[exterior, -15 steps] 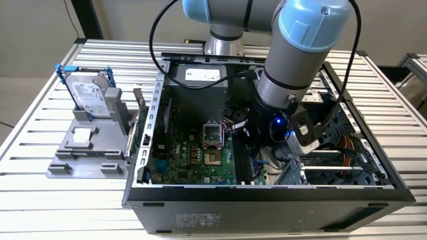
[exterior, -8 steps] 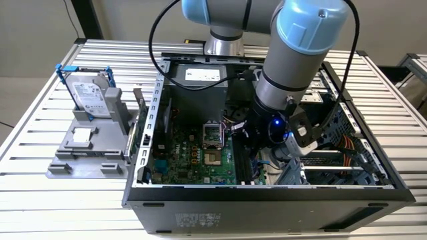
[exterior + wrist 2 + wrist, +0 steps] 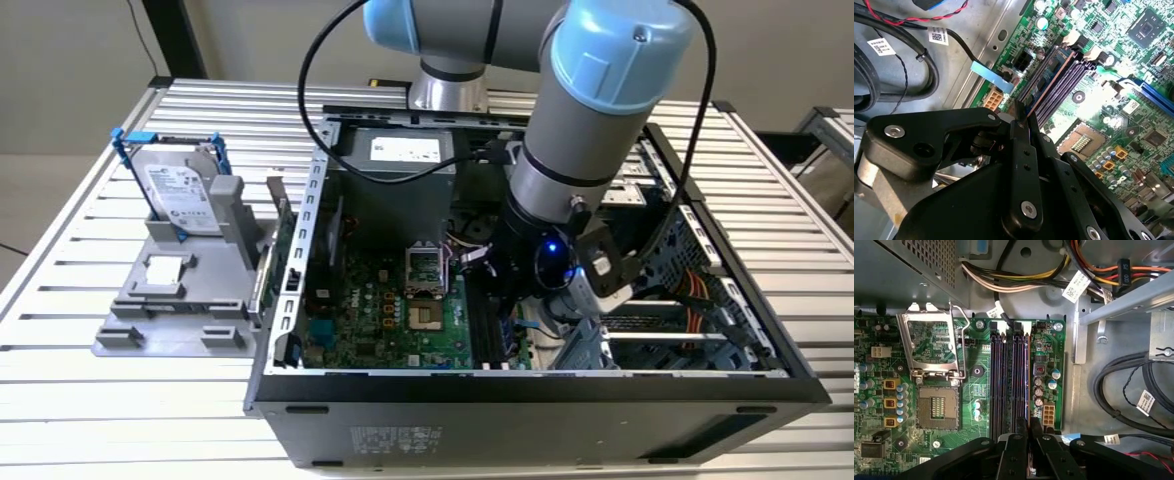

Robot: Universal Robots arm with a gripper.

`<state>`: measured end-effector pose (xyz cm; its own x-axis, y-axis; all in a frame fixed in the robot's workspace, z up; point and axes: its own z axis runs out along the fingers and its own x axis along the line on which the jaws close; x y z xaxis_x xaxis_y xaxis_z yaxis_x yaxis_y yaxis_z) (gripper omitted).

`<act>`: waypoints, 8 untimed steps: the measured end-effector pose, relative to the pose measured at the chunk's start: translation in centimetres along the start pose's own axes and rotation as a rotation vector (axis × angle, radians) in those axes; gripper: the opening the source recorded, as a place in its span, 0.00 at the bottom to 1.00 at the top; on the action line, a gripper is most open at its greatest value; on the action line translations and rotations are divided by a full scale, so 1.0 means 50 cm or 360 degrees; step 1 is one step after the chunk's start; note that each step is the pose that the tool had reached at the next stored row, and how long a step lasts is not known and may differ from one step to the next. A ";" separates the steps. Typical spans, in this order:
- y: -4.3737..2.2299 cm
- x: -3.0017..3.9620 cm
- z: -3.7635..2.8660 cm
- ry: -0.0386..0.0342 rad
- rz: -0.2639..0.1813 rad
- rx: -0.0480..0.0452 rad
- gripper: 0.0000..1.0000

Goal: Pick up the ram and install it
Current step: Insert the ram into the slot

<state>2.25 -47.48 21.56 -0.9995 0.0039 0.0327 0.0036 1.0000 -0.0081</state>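
Note:
The ram [image 3: 1048, 79] is a thin bluish stick with a copper-coloured edge. It stands on edge in the outermost of the long black slots [image 3: 1004, 375] on the green motherboard [image 3: 979, 390]; it also shows as the ram [image 3: 1027, 385] in the first wrist view. My gripper [image 3: 1023, 114] is low inside the computer case, directly over the middle of the stick. Its black fingers [image 3: 1020, 432] are pressed close together with the stick running between them. In the exterior view my gripper [image 3: 514, 312] sits over the motherboard's slots.
The open CPU socket [image 3: 936, 407] and its raised metal frame [image 3: 931, 342] lie beside the slots. Black cables [image 3: 1124, 390] and coloured wire bundles [image 3: 1019, 280] crowd the case wall. A silver hard drive in a blue frame [image 3: 180, 195] stands on a grey stand outside the case [image 3: 534, 400].

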 end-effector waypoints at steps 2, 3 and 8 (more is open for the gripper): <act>0.000 0.000 0.001 0.0000 0.0009 0.0000 0.00; 0.000 0.000 0.002 0.0000 0.0014 -0.0001 0.00; 0.000 0.000 0.004 0.0001 0.0051 -0.0001 0.00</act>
<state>2.25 -47.48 21.36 -0.9988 0.0360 0.0328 0.0358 0.9993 -0.0083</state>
